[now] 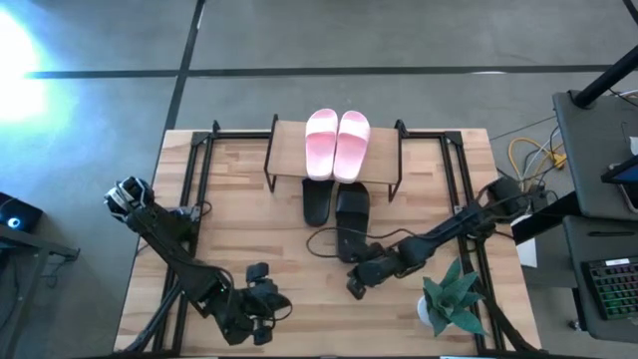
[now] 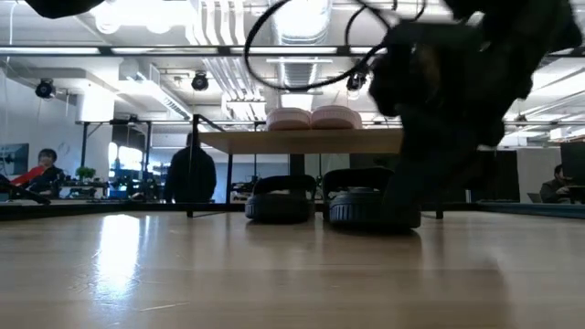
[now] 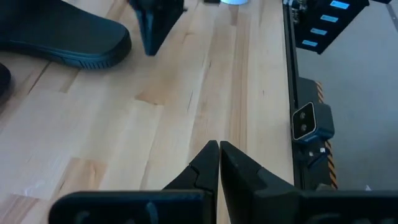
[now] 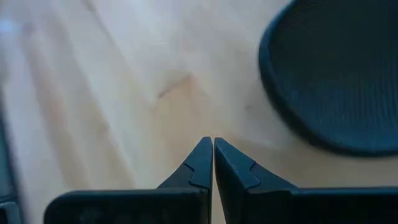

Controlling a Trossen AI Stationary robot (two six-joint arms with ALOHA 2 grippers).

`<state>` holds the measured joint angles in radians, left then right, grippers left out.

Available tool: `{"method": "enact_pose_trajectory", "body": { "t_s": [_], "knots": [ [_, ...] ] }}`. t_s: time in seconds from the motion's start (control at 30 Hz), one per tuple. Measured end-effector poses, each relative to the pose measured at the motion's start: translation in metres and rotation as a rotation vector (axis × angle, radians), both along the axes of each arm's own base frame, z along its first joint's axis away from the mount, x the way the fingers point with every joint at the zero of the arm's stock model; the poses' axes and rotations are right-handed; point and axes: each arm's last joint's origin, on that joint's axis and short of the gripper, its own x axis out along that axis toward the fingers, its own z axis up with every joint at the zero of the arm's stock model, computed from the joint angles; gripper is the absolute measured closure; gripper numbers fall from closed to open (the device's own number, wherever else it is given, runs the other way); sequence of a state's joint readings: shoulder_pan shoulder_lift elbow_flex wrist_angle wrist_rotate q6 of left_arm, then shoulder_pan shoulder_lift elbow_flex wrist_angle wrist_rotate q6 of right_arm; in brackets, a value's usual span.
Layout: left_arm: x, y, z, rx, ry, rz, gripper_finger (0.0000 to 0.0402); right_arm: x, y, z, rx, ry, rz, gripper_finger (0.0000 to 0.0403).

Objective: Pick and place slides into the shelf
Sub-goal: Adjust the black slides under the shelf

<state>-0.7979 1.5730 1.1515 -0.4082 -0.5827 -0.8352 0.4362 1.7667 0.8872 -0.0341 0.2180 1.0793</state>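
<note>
I see my right gripper pinched together, holding nothing, just beside a black slide; left gripper likewise together over the bench.

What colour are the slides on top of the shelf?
Pale pink slides, clearest in the high view.

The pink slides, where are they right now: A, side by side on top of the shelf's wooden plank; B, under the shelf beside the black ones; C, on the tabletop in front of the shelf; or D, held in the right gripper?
A: the high view shows the two pink slides lying side by side on the plank of the shelf, while the black slides sit lower on the table, partly under it.
</note>
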Motion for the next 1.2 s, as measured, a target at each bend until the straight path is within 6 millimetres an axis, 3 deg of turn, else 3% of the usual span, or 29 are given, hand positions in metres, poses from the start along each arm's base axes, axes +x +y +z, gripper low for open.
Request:
{"method": "enact_pose_trajectory", "body": {
  "t_s": [0.2,0.47,0.67,0.8,0.93,1.2],
  "knots": [
    [-0.001,0.000,0.000,0.003,0.003,-0.002,0.0402,0.020,-0.019,-0.012,-0.108,0.133,-0.048,0.0394],
    [-0.004,0.003,-0.007,0.052,0.049,-0.005,0.0402,0.032,-0.057,0.010,-0.387,0.197,-0.154,0.0394],
    [-0.007,0.006,-0.017,0.069,0.073,0.002,0.0402,0.041,-0.094,0.019,-0.425,0.212,-0.191,0.0394],
    [-0.010,0.009,-0.025,0.057,0.088,0.032,0.0402,0.042,-0.115,0.015,-0.361,0.249,-0.209,0.0394],
    [-0.009,0.009,-0.025,0.060,0.081,0.038,0.0402,0.037,-0.119,0.015,-0.367,0.267,-0.210,0.0394],
    [-0.007,0.015,-0.023,0.081,0.059,0.077,0.0402,0.035,-0.115,0.035,-0.501,0.194,-0.268,0.0394]
  ]
}}
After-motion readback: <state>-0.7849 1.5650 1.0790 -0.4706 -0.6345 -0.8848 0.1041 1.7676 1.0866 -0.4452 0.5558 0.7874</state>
